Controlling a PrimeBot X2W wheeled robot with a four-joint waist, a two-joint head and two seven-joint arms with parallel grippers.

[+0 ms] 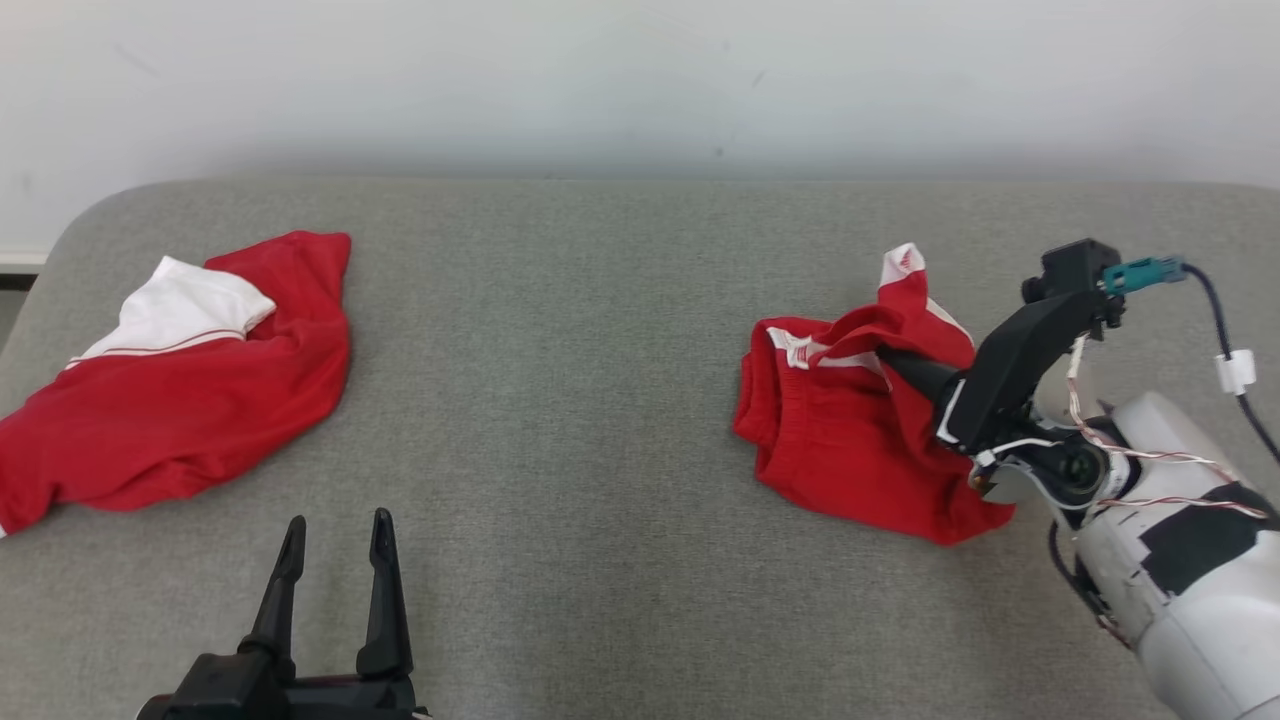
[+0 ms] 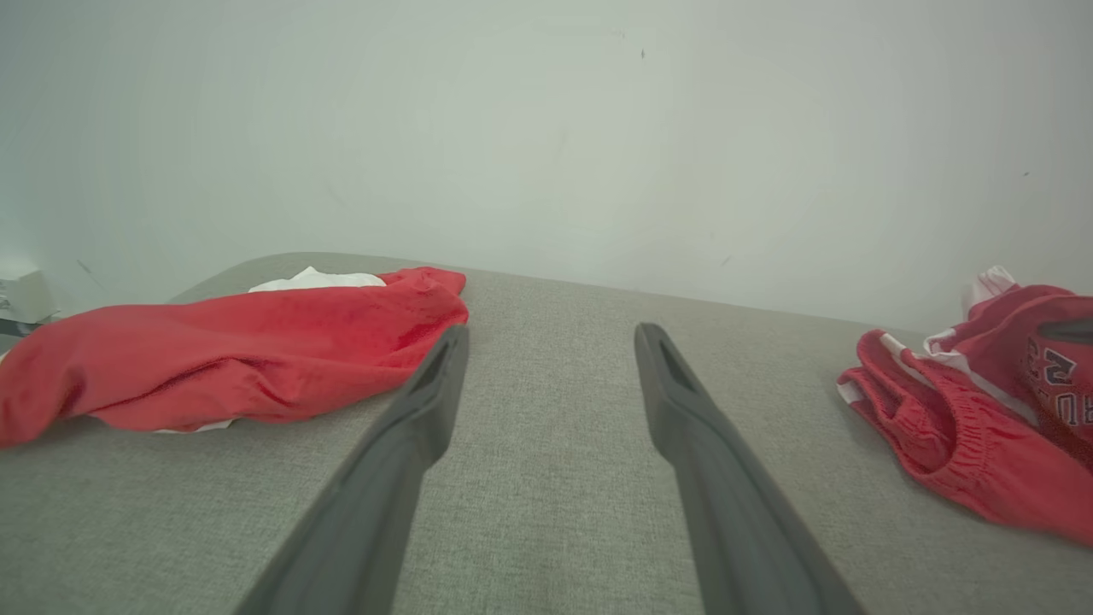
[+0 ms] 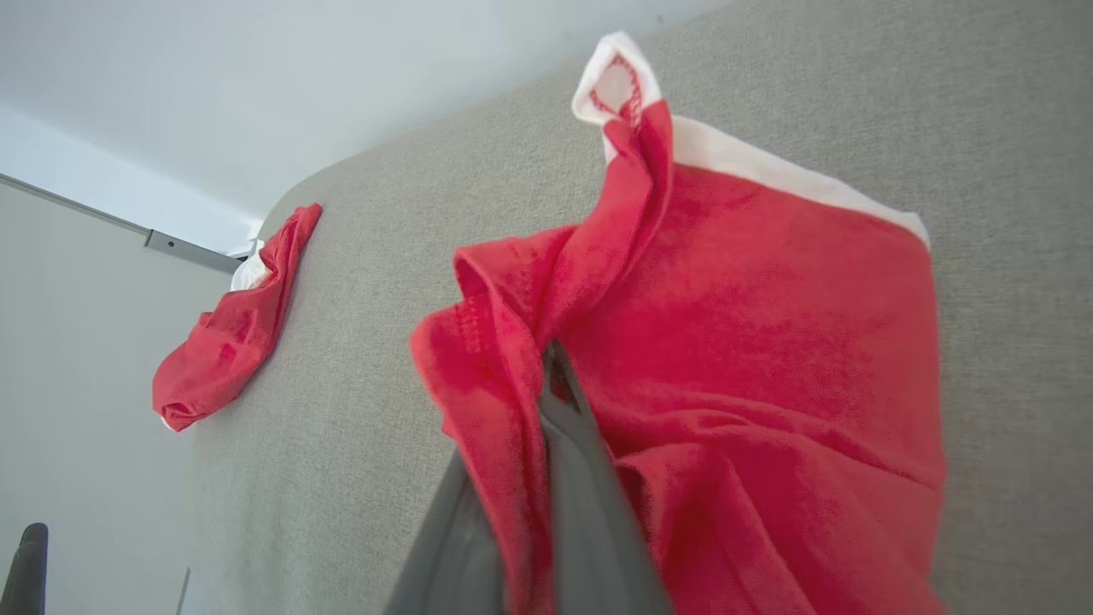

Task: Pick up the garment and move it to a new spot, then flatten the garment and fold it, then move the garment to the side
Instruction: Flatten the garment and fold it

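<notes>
Right gripper [image 1: 895, 362] is pinched shut on a fold of the red shorts [image 1: 840, 440], bunched at the right of the grey table [image 1: 600, 420]. Bare surface lies to their left. Left gripper [image 1: 335, 530] sits spread at near left, well apart.

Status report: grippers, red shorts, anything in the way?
Right gripper shut on red shorts, fabric pinched between its fingers. Left gripper open, holding nothing, over grey surface. Other red-and-white garment far left, well apart.

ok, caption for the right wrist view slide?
Right tool pinching a crumpled red white-trimmed garment on the grey fabric surface.
</notes>
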